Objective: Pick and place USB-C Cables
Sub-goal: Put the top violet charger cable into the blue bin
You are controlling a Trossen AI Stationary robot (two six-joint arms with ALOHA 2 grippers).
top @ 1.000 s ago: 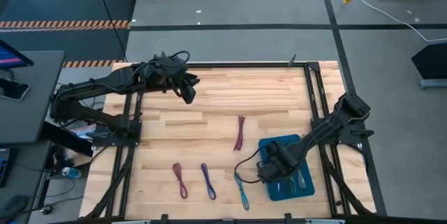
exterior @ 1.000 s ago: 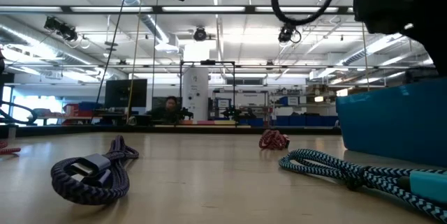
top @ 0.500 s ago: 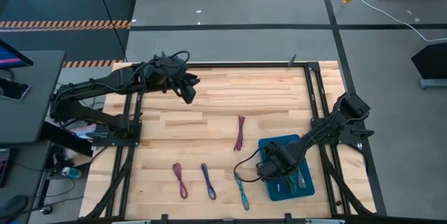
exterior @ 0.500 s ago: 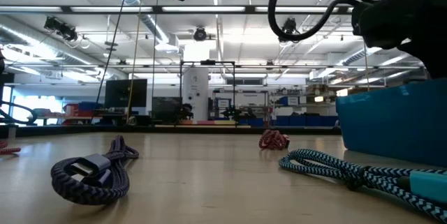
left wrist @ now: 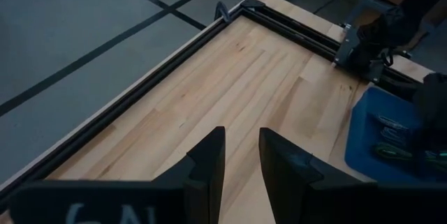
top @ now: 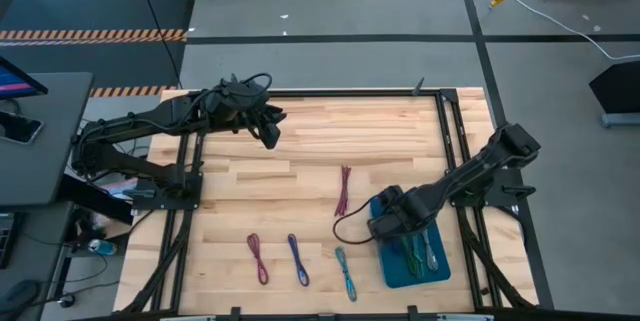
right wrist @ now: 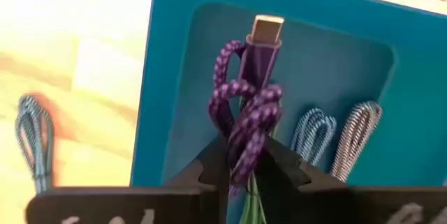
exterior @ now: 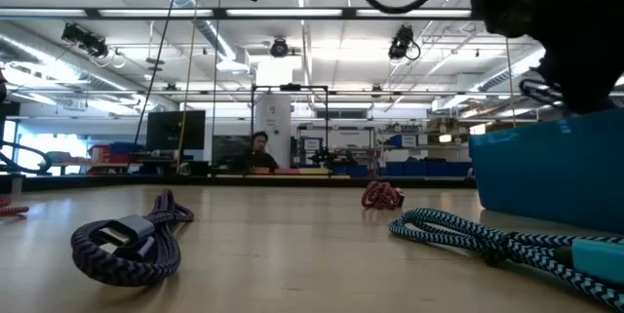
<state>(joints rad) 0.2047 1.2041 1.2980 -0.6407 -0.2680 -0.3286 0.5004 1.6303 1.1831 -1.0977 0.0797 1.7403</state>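
**Purple cable hung over the blue bin**

The purple USB-C cable (right wrist: 246, 109) looked light, soft and braided; a pinch across the folded middle suited it best. The right gripper (right wrist: 243, 165) was clamped on that bundle above the blue bin (top: 384, 208), wrist pointing down, where other cables probably lay already. The left gripper (left wrist: 241, 155) waited high over the far table, jaws slightly apart, empty.
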